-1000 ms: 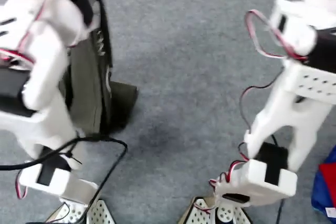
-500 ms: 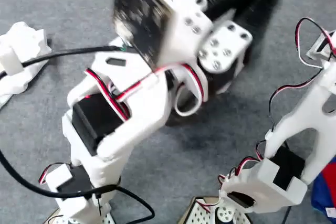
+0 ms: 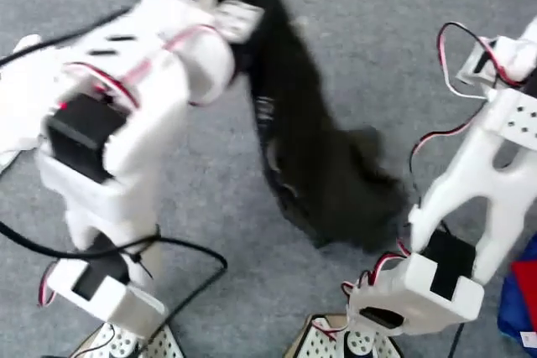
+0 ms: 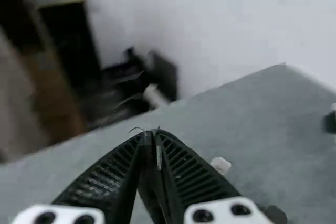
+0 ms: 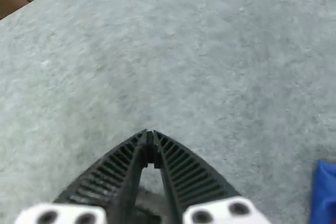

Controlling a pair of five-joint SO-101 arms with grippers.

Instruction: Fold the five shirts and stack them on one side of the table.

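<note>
Early stage, no folded stack seen. Left fingers [image 4: 184, 169] pinched shut on black shirt [image 3: 319, 165], lifted, lower end on worktop [image 3: 377, 64]. Right fingers [image 5: 181, 169] shut, empty, over worktop. White shirt [image 3: 17, 81] and blue shirt [image 3: 522, 291] at opp. edges, prob. untouched.
</note>
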